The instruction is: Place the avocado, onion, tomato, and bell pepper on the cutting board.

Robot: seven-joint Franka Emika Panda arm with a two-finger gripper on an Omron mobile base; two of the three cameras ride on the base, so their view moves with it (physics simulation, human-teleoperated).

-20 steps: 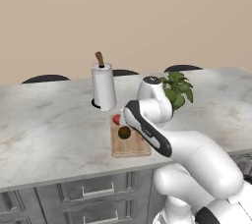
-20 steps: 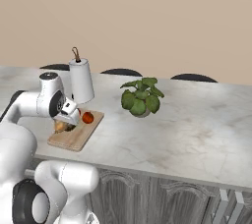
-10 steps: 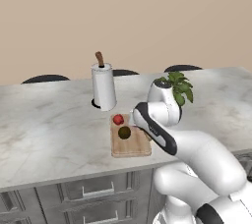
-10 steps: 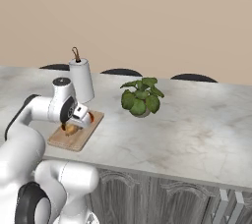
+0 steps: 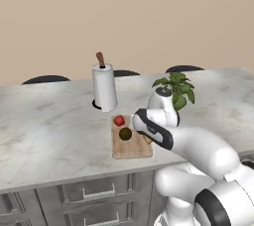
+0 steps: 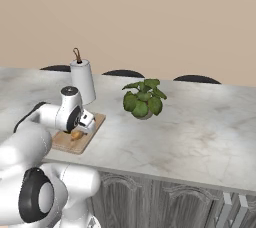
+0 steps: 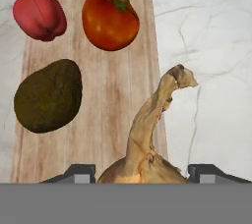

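1. The gripper hangs low over the right edge of the cutting board, its two dark tips flanking the onion — the bulb sits between them, closed in on both sides, so the onion appears held.
2. In the hand view the onion's long tan stem curls up and past the board's right edge, over the marble counter.
3. The avocado lies on the board near its left edge, well apart from the onion.
4. The tomato rests at the board's far end toward the right corner, with the red bell pepper beside it at the far left corner — the two do not touch.
5. From the left base view the board lies near the counter's front edge, with the avocado and a red vegetable visible on it.
6. A paper towel roll stands behind the board, and a leafy potted plant sits to the right, apart from it.
7. In the right base view the onion peeks out under the gripper.
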